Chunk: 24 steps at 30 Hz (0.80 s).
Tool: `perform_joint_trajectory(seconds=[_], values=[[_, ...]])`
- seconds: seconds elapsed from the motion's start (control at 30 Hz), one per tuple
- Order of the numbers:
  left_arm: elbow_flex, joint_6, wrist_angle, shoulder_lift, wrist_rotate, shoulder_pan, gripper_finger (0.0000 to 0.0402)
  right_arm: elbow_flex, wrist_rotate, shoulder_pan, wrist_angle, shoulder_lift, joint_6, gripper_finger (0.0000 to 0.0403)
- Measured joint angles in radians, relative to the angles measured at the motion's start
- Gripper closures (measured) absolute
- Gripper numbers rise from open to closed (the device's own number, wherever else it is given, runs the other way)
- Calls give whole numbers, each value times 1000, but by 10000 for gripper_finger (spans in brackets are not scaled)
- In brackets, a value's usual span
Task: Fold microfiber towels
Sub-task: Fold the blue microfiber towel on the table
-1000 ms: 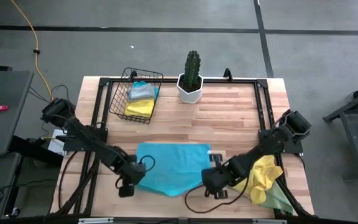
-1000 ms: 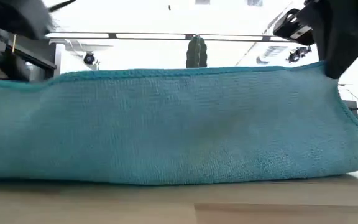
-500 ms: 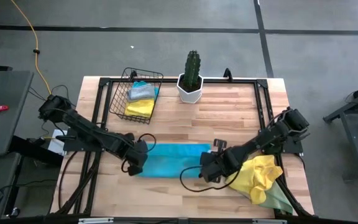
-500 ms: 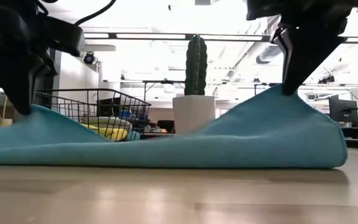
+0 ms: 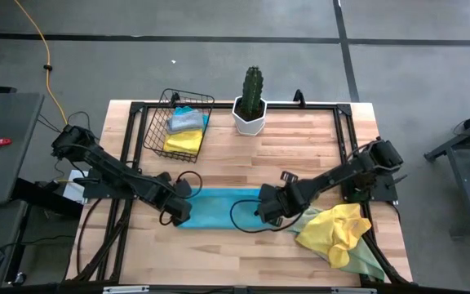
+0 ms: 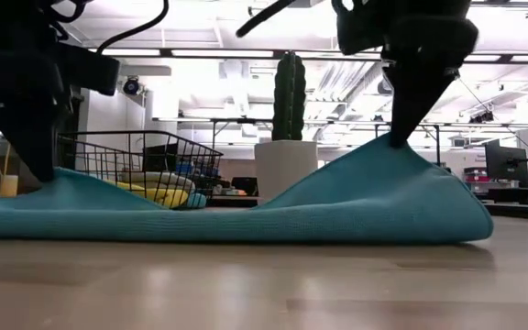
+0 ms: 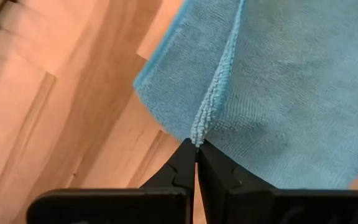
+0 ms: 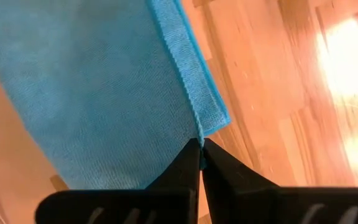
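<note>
Left side of the worktop [image 5: 317, 147]: the left gripper [image 5: 180, 214] sits low at the left end of the turquoise towel [image 5: 219, 210], jaws closed on a pinch of its hemmed edge — the left wrist view shows the seam running straight into the closed tips.

Centre: the towel lies as a narrow doubled strip, its long axis running left to right across the near half of the worktop, between the two grippers. In the low view it rests flat in the middle and rises to a peak at each held end.

Right of centre: the right gripper [image 5: 269, 207] holds the strip's right end, jaws likewise closed on the hem. Each arm is at its own end; neither is nearer.

Judgement: the next fold would run end to end along that long axis, so one held end must travel over towards the other.

Far right: a yellow towel [image 5: 337, 231] lies crumpled beside the right arm. At the back left, a wire basket [image 5: 157, 131] holds finished cloths.
</note>
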Motion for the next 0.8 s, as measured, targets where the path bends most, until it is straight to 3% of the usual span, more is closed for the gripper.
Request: perform_joint_trajectory(seconds=[0.23, 0.57, 0.8], values=[[0, -24, -7, 0, -38, 0, 401, 0, -31, -29, -9, 0, 33, 403], [0, -98, -69, 0, -173, 0, 401, 0, -8, -29, -39, 0, 70, 403], [0, -139, -70, 0, -186, 0, 401, 0, 28, -40, -40, 0, 86, 403]])
